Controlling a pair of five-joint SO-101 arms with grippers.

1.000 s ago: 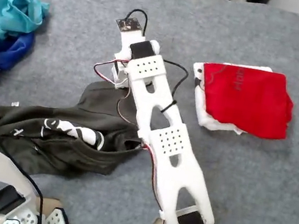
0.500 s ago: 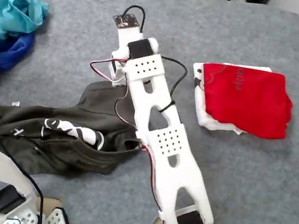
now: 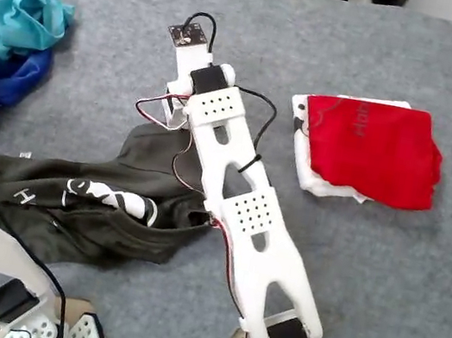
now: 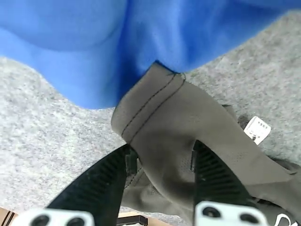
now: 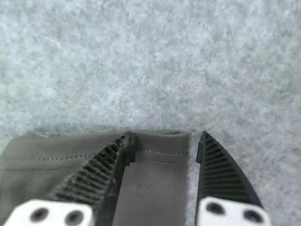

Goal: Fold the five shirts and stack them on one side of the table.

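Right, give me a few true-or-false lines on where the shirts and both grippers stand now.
1. The red shirt lies folded on top of a white shirt. True.
2. The teal shirt is folded on that stack. False: it lies crumpled beside the blue shirt on the other side of the table.
3. The left gripper has fabric of the olive shirt between its jaws. True.
4. The right gripper is at the red shirt. False: it straddles a hemmed corner of the olive shirt, which lies rumpled on the table.
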